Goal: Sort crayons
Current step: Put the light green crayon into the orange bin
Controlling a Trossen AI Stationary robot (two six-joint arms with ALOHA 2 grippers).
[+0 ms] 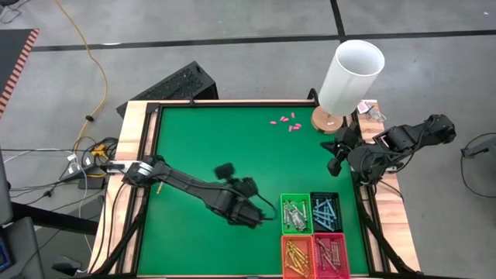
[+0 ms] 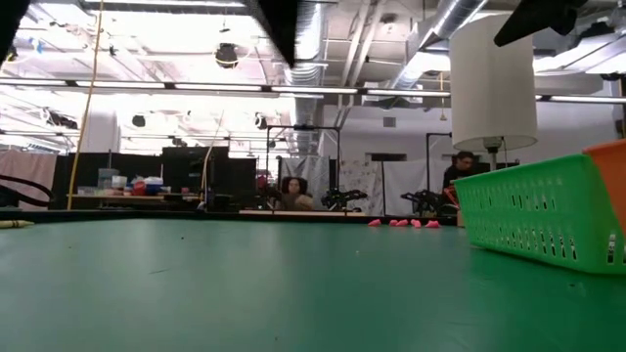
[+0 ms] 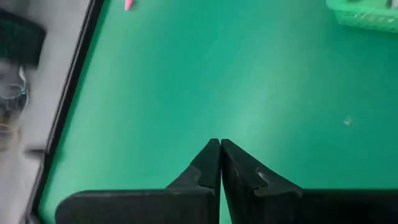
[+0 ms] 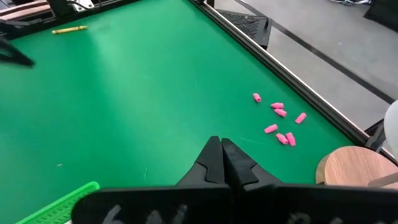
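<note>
While most of the thin, finger-length wax crayons [image 1: 314,230] are already gathered in four small plastic mesh baskets at the near right of the green felt table [image 1: 209,139], the sorting is judged to be nearly finished. Grey-white sticks are seen in the green basket [image 1: 295,213], light blue ones in the dark basket [image 1: 325,211], yellow-orange ones in the orange basket [image 1: 296,254] and brownish-red ones in the red basket [image 1: 331,253]. One loose yellow crayon [image 4: 69,29] is seen in the right wrist view, lying flat on the felt close to the table's left edge, well apart from the baskets; it appears to be what is left to place.

The left gripper [image 3: 220,149] is held over bare felt just left of the green basket, its fingers pressed together on nothing. The right gripper [image 4: 221,149] is parked at the table's right edge, near a tall white cylinder on a round wooden base [image 1: 350,77], its fingers likewise closed and empty.

A scatter of small stubby pink pieces [image 1: 285,121] is seen near the far edge; these are not crayons.
</note>
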